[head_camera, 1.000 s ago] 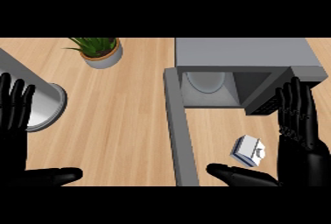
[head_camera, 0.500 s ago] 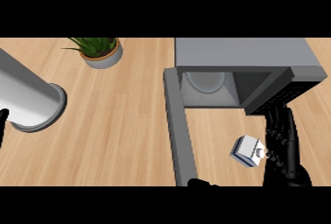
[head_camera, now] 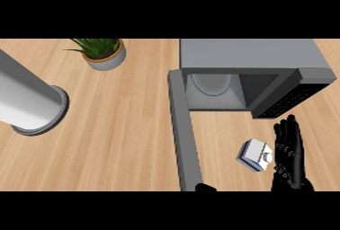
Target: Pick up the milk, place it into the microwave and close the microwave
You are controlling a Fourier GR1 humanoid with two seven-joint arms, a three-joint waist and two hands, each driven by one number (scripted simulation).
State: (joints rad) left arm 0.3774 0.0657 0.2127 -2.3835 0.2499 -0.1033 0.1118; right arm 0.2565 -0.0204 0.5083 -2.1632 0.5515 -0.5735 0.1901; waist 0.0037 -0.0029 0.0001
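Milk carton (head_camera: 255,155) lies tipped, long axis diagonal, beside right hand (head_camera: 290,155).

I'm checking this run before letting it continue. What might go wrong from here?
The right hand is open beside the milk, not around it; closing from the side might tip or push it. The open microwave door stands close on the milk's other side, so a nudged carton may hit it.

Light wooden counter (head_camera: 119,148); potted plant (head_camera: 103,52)
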